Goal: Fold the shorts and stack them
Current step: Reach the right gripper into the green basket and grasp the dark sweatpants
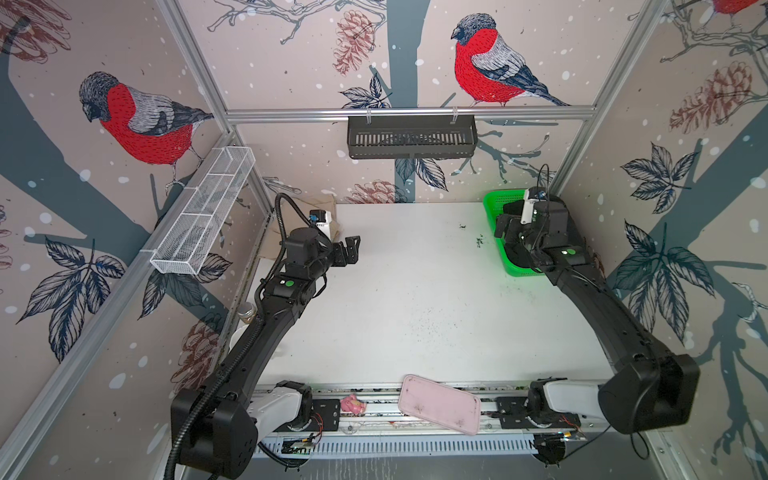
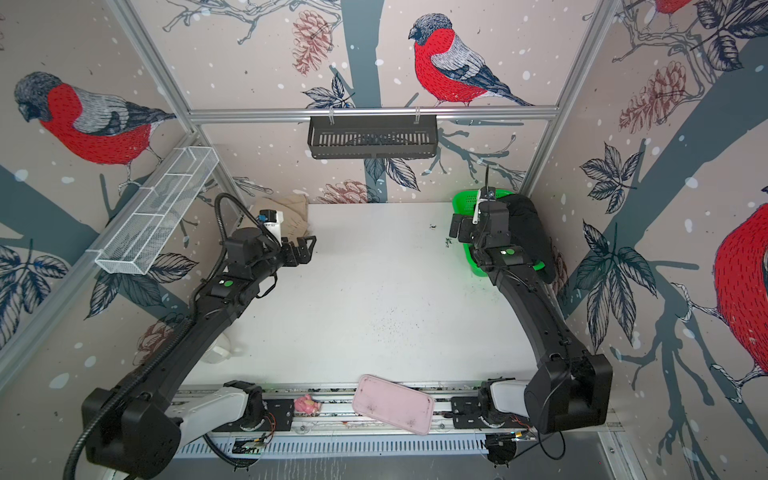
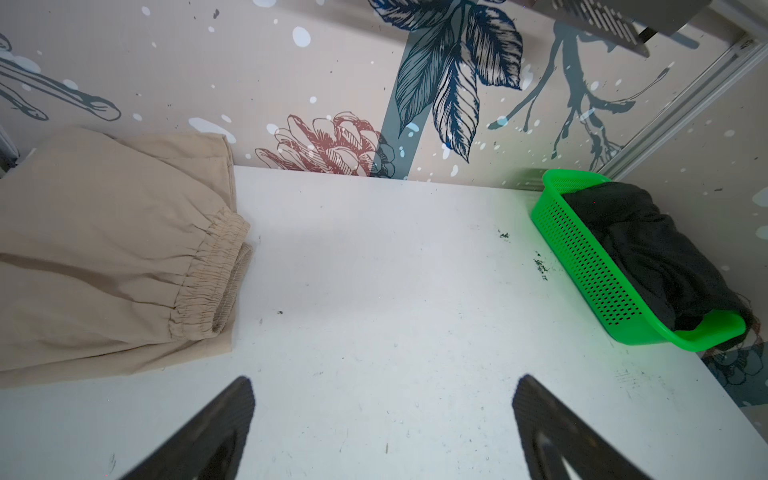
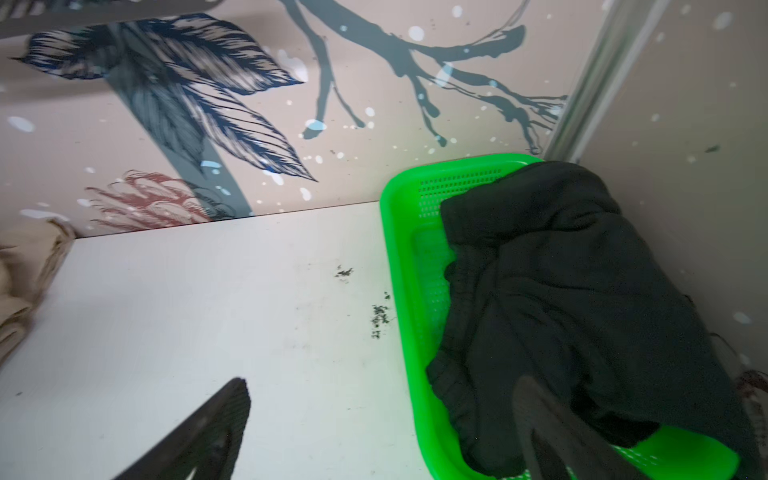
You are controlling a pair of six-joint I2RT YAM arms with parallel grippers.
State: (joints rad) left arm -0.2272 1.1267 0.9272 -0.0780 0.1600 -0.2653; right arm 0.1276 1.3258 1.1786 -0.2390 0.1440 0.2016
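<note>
Basket (image 4: 401, 266) holds blk shorts (image 4: 561, 291); tan shorts (image 3: 104, 249) prob. folded.

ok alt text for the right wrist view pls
Black shorts lie bunched in a green mesh basket in a corner of the white table. The right gripper, open and empty, hovers close to the basket.

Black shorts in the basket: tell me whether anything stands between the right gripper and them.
Nothing visible does. The right gripper hangs open at the edge of the green basket; the black shorts lie heaped in it, bulging above its rim, with nothing over them.
</note>
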